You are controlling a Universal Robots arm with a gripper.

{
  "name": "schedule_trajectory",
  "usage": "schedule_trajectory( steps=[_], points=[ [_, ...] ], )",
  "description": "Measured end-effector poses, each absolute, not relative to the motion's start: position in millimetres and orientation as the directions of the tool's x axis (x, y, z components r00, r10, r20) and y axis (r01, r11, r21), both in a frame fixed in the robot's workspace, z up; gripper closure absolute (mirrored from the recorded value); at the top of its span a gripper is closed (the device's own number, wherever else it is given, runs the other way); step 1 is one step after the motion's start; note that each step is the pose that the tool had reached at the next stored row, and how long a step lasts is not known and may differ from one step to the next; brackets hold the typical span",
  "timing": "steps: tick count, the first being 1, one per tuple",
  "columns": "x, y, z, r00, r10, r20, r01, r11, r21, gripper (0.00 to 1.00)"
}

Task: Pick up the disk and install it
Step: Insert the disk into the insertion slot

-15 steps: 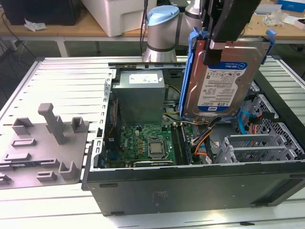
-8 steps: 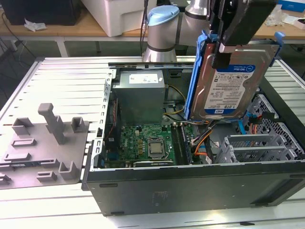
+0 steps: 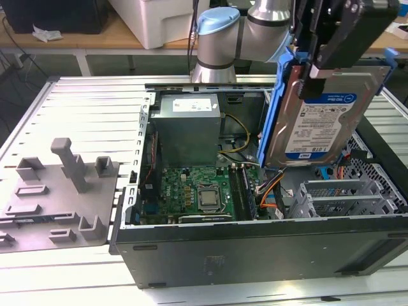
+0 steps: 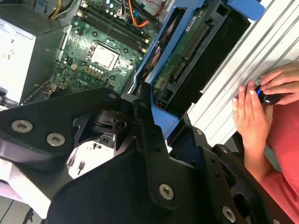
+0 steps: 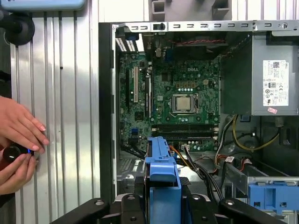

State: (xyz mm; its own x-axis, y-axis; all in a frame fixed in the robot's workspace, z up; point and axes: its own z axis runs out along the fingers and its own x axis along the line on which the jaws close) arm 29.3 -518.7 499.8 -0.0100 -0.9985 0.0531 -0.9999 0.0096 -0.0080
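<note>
Nearest in the exterior view, the open black computer case point(image 3: 255, 255) lies on the slatted aluminium worktop point(image 3: 83, 95). Over its interior, at the exterior view's right, hangs the flat silver disk point(image 3: 319, 121) (blue-and-white label, blue plastic rail along its edges), tilted nearly upright above the grey metal cage point(image 3: 344, 197). The black end effector point(image 3: 319, 67) pinches its upper edge. Beyond, the grey power supply box point(image 3: 188, 127) stands well apart.
</note>
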Motion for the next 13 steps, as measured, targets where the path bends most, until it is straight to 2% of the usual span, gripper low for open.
schedule_trajectory(
  steps=[13],
  points=[
    [64.4, -540.9, 496.5, -0.007, -0.999, 0.035, -1.000, 0.006, -0.008, 0.64]
  ],
)
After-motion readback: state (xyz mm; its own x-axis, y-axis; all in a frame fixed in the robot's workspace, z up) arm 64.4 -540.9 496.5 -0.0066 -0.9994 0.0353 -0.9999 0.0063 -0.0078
